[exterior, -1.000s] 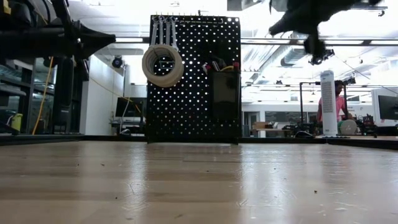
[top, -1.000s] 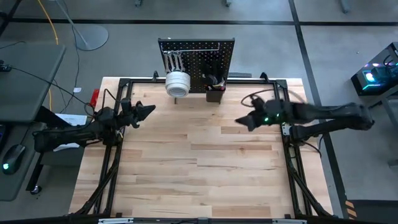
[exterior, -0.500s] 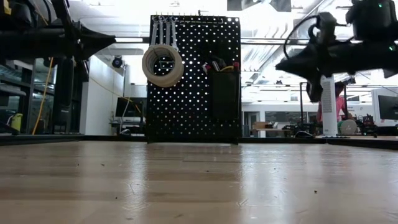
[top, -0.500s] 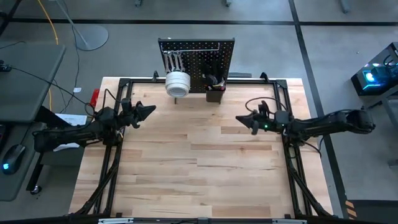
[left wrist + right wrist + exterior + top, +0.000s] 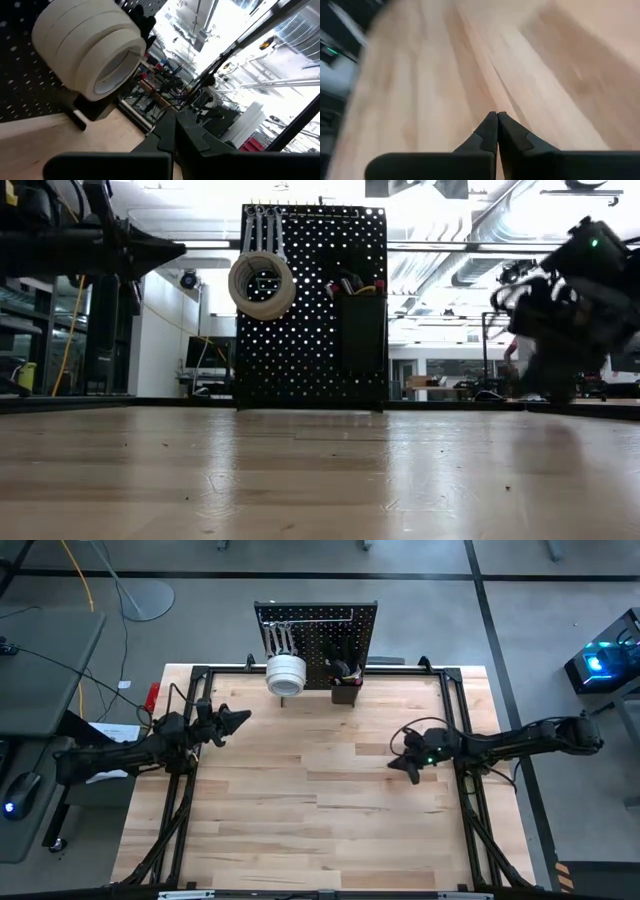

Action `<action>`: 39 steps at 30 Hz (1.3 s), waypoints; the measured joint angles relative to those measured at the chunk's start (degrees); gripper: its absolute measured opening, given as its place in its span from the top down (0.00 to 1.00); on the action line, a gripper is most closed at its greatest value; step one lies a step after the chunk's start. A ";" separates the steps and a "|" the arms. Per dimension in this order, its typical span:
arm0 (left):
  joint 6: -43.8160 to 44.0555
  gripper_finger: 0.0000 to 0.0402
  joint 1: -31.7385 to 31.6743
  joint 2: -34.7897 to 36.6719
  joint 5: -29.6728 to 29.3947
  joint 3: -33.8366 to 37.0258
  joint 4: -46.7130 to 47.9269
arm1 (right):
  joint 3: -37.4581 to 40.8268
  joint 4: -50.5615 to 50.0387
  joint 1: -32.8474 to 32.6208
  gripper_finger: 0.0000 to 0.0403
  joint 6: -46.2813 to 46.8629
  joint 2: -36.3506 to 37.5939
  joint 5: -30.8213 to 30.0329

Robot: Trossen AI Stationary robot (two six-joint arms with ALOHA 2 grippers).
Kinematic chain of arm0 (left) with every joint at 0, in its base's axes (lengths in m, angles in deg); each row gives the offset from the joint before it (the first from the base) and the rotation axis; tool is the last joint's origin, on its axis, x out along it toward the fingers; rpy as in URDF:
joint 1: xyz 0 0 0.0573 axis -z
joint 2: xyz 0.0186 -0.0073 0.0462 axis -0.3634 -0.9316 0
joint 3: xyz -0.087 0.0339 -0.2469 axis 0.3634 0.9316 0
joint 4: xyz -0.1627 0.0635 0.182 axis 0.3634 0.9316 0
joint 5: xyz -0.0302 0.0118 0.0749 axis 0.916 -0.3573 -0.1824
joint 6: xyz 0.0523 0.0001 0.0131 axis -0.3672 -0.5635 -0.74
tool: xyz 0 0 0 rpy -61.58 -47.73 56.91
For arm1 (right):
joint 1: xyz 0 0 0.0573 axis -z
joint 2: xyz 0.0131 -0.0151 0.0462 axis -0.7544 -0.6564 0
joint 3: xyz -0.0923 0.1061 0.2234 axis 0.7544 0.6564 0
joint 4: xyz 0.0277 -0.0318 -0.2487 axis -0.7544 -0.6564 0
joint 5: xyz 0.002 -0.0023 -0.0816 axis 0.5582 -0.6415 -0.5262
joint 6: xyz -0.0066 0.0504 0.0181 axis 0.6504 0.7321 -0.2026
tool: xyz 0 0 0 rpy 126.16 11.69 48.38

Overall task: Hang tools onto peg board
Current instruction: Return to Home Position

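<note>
The black peg board (image 5: 316, 640) stands upright at the table's far edge. White tape rolls (image 5: 285, 673) hang on a hook at its left, silver wrenches (image 5: 277, 637) hang above them, and dark-handled tools stick out of a small black bin (image 5: 346, 680) at its right. My left gripper (image 5: 243, 717) is shut and empty near the table's left edge, pointing toward the board. My right gripper (image 5: 395, 766) is shut and empty near the right edge, low over the wood, tipped downward.
A black metal frame (image 5: 200, 675) borders the wooden tabletop (image 5: 320, 800). The wide middle and near part of the table is bare wood. A person shows far off in the room behind the table in the low view.
My right gripper has come down from high above the table toward the tabletop, drawing back toward the right and near edges, tipping its fingers downward and rolling as it went. It stayed shut. My left arm kept still.
</note>
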 joint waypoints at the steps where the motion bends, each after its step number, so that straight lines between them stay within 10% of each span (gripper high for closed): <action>1: 0.00 1.00 0.00 1.46 0.00 0.00 1.75 | 0.00 -2.56 0.00 1.00 0.12 0.00 0.00; 10: 0.00 1.00 -0.93 15.46 -0.24 -0.06 24.18 | 0.03 -16.22 0.00 1.00 0.72 7.98 -1.22; 24: 0.00 1.00 2.11 15.45 0.66 -0.02 27.18 | 0.06 -15.45 0.13 1.00 0.56 50.91 -3.06; 39: 0.00 1.00 2.32 13.33 0.79 -0.02 27.05 | 0.07 -12.02 -4.32 1.00 0.55 50.93 -2.42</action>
